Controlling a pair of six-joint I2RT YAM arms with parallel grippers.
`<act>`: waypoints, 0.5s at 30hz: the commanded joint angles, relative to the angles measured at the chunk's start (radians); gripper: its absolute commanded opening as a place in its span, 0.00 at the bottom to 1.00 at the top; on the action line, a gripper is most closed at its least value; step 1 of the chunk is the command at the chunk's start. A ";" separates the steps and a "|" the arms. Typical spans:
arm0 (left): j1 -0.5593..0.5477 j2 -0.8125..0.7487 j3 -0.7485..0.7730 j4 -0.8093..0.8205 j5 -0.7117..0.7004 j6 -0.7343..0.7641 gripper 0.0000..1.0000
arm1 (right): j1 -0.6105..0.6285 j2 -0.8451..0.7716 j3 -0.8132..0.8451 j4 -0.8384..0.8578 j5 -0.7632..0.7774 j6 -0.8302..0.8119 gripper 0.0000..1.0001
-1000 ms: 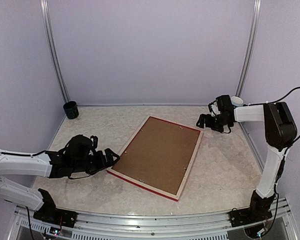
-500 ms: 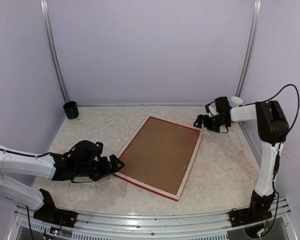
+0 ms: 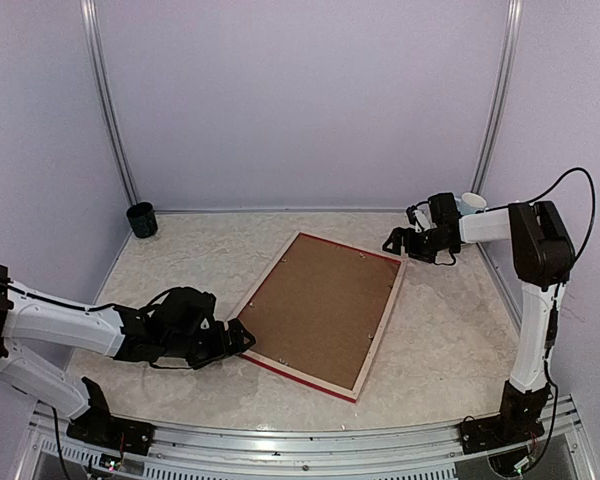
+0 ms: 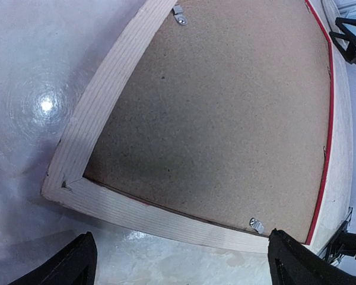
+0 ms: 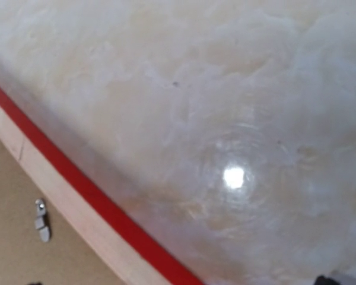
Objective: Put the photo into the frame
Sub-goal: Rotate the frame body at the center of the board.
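The frame [image 3: 379, 332] lies face down mid-table, its pale wood back and red edges showing around a brown backing board [image 3: 320, 308]. My left gripper [image 3: 242, 342] sits low at its near left corner, open. In the left wrist view the wooden rail [image 4: 166, 217] and a metal clip [image 4: 256, 225] lie just ahead of the gripper [image 4: 181, 267], with nothing between the fingers. My right gripper [image 3: 401, 232] hovers open at the far right corner. The right wrist view shows the frame's red edge [image 5: 77, 178] and a clip [image 5: 41, 219]. The photo is out of view.
A dark green cup [image 3: 141, 219] stands in the back left corner. A white cup [image 3: 473, 202] stands at the back right, just behind my right wrist. Booth walls close in three sides, and a metal rail [image 3: 310, 440] runs along the near edge.
My left gripper has slid right, up to the frame's near left corner. The right gripper has edged slightly left toward the far right corner. The frame has not moved.
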 commanded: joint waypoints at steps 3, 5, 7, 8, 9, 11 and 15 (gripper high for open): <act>-0.002 0.046 0.019 0.028 -0.020 -0.005 0.99 | -0.003 0.007 -0.024 0.032 -0.053 -0.019 0.99; 0.001 0.053 0.019 0.034 -0.024 0.000 0.99 | -0.002 0.006 -0.036 0.038 -0.075 -0.018 0.99; 0.008 0.054 0.020 0.041 -0.025 0.004 0.99 | -0.001 0.003 -0.049 0.043 -0.096 -0.015 0.98; 0.012 0.054 0.020 0.044 -0.027 0.005 0.99 | 0.001 -0.001 -0.057 0.050 -0.104 -0.014 0.98; 0.016 0.055 0.020 0.047 -0.027 0.006 0.99 | 0.002 -0.002 -0.064 0.051 -0.111 -0.014 0.98; 0.024 0.054 0.018 0.053 -0.030 0.011 0.99 | 0.008 -0.011 -0.079 0.052 -0.119 -0.018 0.97; 0.044 0.061 0.017 0.067 -0.025 0.023 0.99 | 0.023 -0.047 -0.132 0.070 -0.117 -0.021 0.97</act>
